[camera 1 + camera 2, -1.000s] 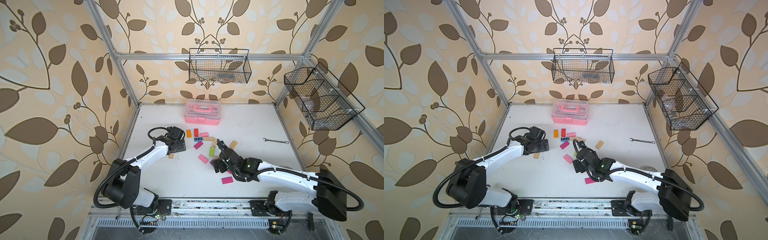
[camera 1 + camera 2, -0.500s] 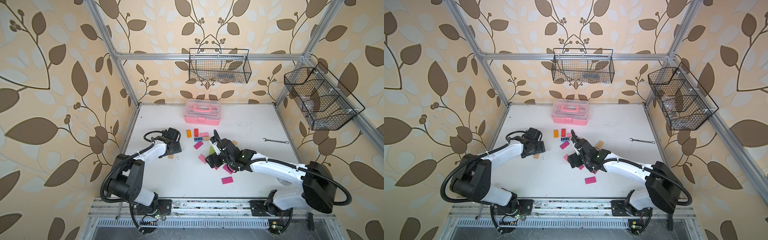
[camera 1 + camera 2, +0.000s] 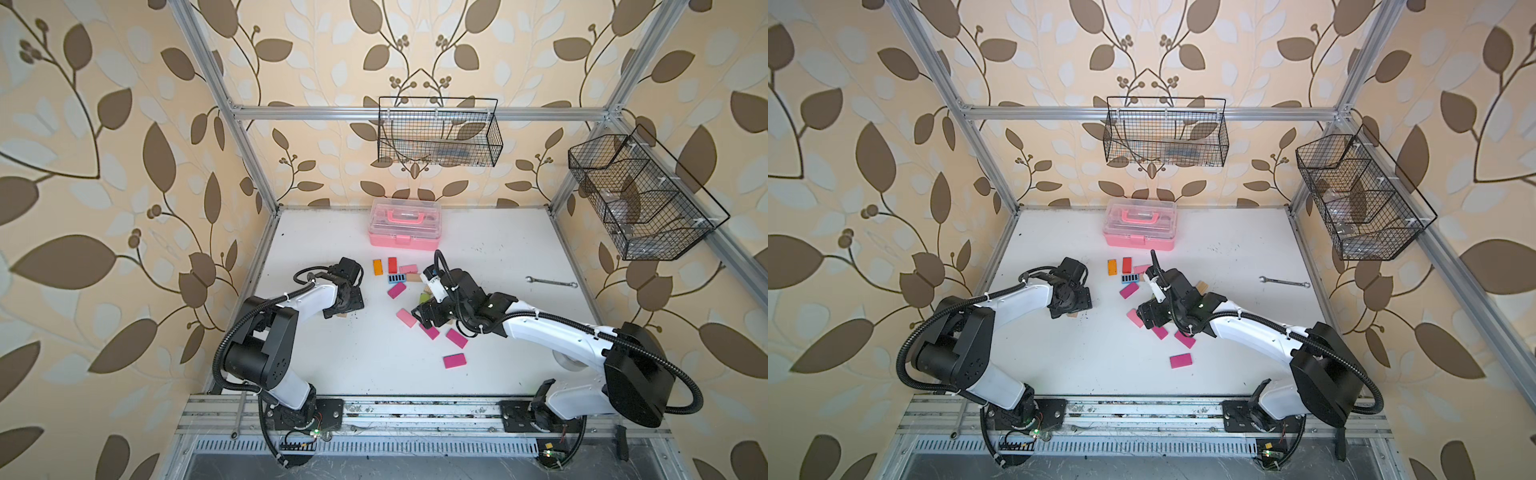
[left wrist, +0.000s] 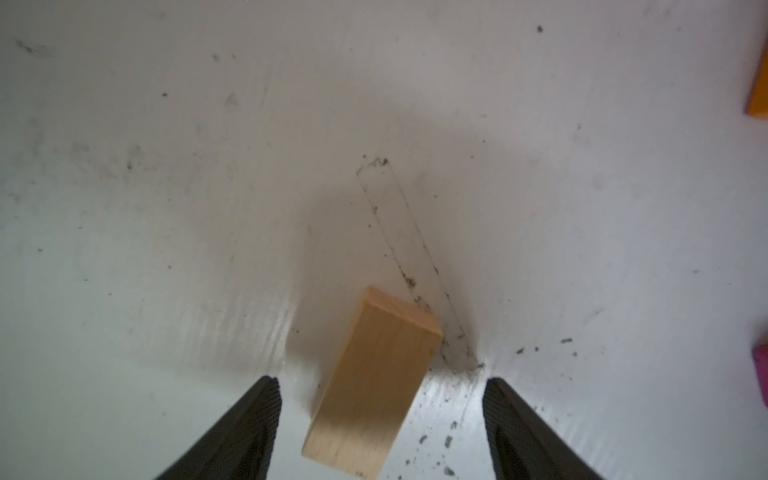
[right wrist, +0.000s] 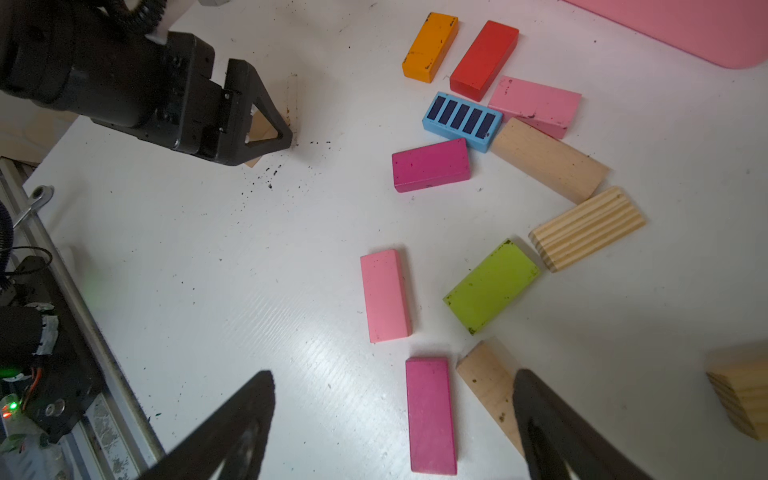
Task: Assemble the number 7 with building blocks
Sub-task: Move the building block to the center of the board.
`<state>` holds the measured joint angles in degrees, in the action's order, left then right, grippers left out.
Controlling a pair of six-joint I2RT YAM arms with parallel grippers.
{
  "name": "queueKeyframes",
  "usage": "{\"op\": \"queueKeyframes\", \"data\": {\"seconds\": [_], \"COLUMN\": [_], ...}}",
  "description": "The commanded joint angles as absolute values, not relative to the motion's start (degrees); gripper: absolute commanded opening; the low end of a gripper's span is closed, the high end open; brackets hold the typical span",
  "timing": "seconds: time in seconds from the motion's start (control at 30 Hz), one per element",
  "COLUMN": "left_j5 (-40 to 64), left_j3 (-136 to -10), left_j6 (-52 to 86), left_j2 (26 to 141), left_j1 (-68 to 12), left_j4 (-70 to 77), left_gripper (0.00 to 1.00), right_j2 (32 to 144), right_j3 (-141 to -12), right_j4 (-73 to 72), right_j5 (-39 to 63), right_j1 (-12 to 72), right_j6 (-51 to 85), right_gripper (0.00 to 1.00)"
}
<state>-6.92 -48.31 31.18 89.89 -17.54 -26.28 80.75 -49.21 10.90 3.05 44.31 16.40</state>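
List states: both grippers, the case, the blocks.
plain wood block: lying flat, ungripped.
left gripper: open, straddling plain wood block, no contact.
magenta block: lying flat, loose.
right gripper: open, magenta block well below its jaws, untouched.
pink case: closed.
other blocks: scattered flat, no 7 formed.

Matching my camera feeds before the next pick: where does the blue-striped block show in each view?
Both top views: blue-striped block mid-table, next to the red block.
Left wrist: not in it.
Right wrist, between the red and magenta block.
Shared landmark: orange block, beside the red block.
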Motion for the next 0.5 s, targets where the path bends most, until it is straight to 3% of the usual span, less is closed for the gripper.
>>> {"op": "queueKeyframes", "data": {"seconds": [0.0, 0.47], "left_j5": [0.68, 12.38], "left_j3": [-48.34, -51.42], "left_j6": [30.39, 31.07], "left_j2": [90.7, 91.57], "left_j1": [-17.62, -20.14], "left_j4": [-24.07, -17.91], "left_gripper": [0.79, 0.99], "right_j2": [79.85, 82.65], "right_j3": [-49.14, -51.28], "right_j4": [9.9, 9.22], "right_j5": [4.43, 6.24], "right_j1": [43.71, 45.07], "right_j6": [15.29, 13.18], "right_gripper": [0.9, 0.89]}}
